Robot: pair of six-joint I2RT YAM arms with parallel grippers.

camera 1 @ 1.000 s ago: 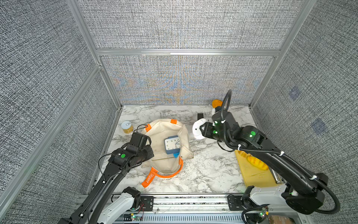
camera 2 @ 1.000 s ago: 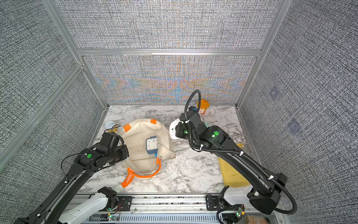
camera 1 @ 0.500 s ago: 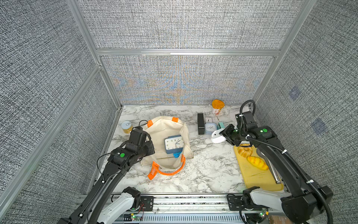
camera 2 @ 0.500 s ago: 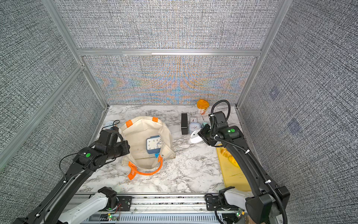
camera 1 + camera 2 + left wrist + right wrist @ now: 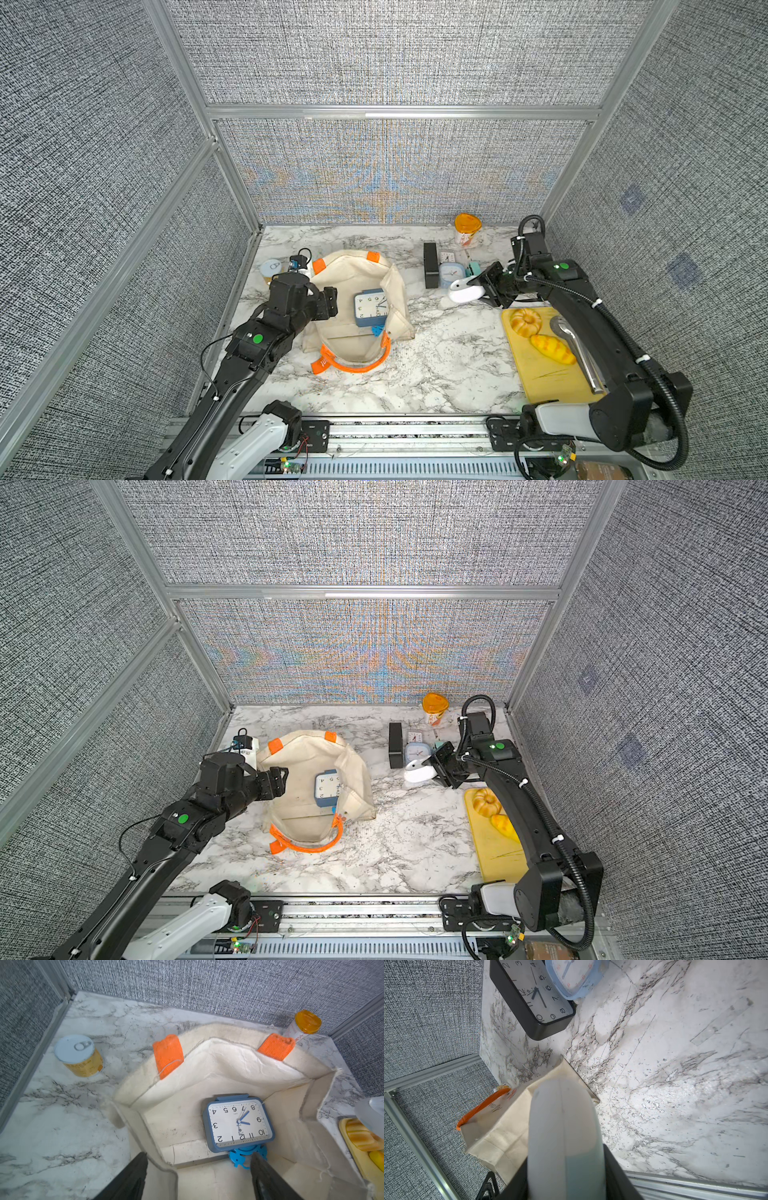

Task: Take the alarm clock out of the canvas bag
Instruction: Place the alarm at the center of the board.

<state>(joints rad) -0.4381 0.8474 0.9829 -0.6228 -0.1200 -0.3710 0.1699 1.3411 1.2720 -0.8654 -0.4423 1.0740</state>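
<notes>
Left claw apart at the bag rim, left side of worktop — blue clock lying inside; right claw clamped on white object.

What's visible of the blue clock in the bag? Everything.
The blue alarm clock is a rounded rectangle: plastic-looking blue case, white dial, black numerals, blue hands, a bar along the 6 edge. It lies face up on the floor of the canvas bag, close to one side wall. A brighter blue piece sticks out at its 12 edge; whether it belongs is unclear. The open left hand hovers at the bag's mouth, not touching it.
</notes>
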